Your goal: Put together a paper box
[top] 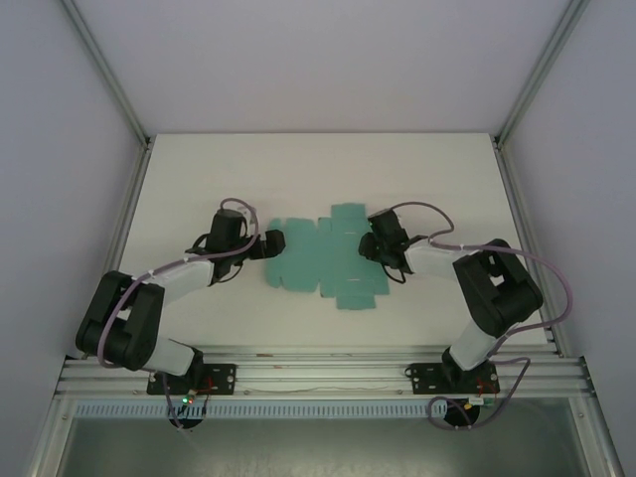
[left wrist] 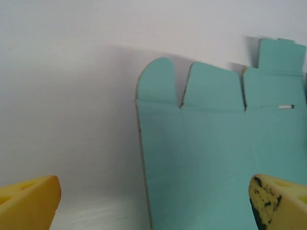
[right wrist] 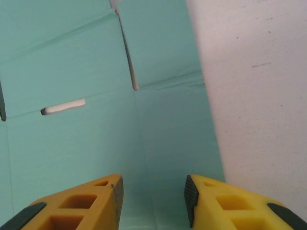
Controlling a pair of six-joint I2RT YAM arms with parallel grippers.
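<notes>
Both left gripper (top: 276,243), fingers spread, and right gripper (top: 366,245), fingers closing, flank the flat paper box (top: 318,260), seemingly positioned for folding.

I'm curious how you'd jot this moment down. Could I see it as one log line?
paper box: flat, unfolded on table | left gripper: open, straddling its left edge | right gripper: closing, over its right side | held: nothing

The paper box (top: 323,260) lies flat on the table (top: 298,169), about midway between the left and right edges. The left gripper (top: 276,243) sits at its left side. The right gripper (top: 370,246) sits over its right side.
</notes>
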